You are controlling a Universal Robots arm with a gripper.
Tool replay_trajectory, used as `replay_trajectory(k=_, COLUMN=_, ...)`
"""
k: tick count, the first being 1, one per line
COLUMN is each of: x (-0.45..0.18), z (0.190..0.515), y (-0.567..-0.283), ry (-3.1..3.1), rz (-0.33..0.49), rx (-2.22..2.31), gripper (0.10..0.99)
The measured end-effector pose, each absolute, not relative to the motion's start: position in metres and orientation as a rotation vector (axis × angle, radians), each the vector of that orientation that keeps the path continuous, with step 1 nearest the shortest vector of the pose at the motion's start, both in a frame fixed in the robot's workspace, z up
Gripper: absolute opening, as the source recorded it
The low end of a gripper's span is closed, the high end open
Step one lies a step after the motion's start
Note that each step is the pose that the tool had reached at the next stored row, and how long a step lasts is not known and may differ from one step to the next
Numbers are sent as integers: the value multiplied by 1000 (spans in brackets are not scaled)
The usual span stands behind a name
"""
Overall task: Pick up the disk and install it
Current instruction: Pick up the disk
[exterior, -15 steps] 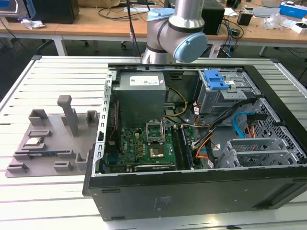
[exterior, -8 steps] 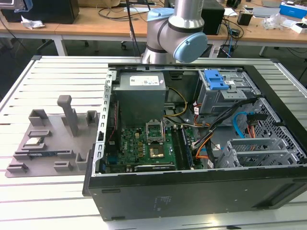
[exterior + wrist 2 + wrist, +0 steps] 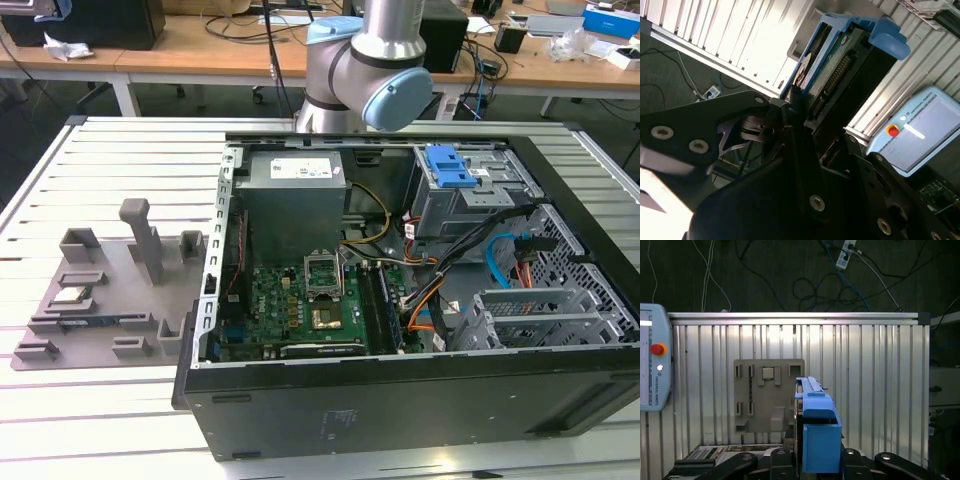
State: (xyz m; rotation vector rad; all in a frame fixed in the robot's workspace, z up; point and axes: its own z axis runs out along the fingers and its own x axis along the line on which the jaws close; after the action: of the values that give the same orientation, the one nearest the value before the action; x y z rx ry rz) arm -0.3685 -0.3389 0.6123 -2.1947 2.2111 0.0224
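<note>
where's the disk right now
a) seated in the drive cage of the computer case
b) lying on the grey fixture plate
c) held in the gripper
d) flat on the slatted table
c: in the first wrist view the disk, in its blue carrier, stands on edge between the fingers of the gripper, with the grey fixture plate and the slatted table lying apart beyond it.
</note>
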Motion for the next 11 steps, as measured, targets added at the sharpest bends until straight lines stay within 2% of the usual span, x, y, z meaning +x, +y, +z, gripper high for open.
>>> replay_trajectory(k=11, x=-368, z=611, y=-339, ry=2207, rz=30, rx=-2191, gripper=361)
